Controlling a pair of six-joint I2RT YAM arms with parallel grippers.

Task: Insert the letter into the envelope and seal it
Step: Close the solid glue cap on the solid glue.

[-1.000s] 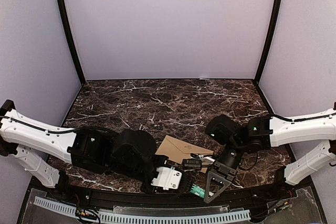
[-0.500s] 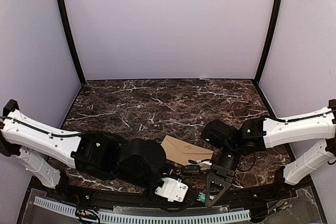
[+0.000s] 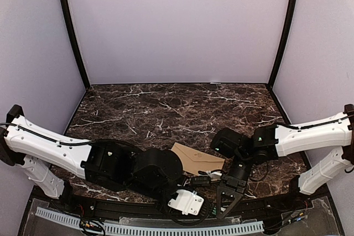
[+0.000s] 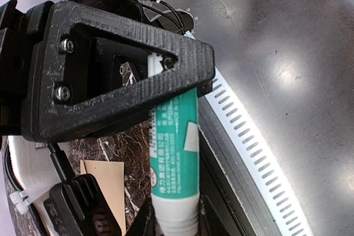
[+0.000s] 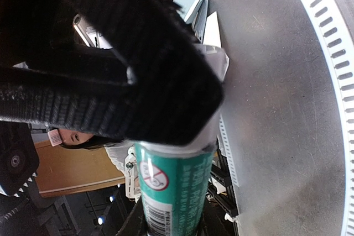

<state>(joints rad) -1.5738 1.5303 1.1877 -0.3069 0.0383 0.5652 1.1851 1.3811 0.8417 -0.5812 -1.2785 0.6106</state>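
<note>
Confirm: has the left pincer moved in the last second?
Yes. The left pincer has shifted, in the top view, toward the white slotted strip at the near edge, and slightly rightward.

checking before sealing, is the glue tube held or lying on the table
Held: left hand and right hand each clamp one end of the glue tube.

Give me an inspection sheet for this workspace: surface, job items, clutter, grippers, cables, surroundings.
surface: dark veined marble table, no spills seen
job's things: envelope lies flat between the arms; letter not seen
clutter: green-and-white tube, held at the near edge
grippers: left gripper and right gripper each shut on the tube, at opposite ends
cables: black cable runs along the left arm
surroundings: plain lilac walls; slotted strip in front
</note>
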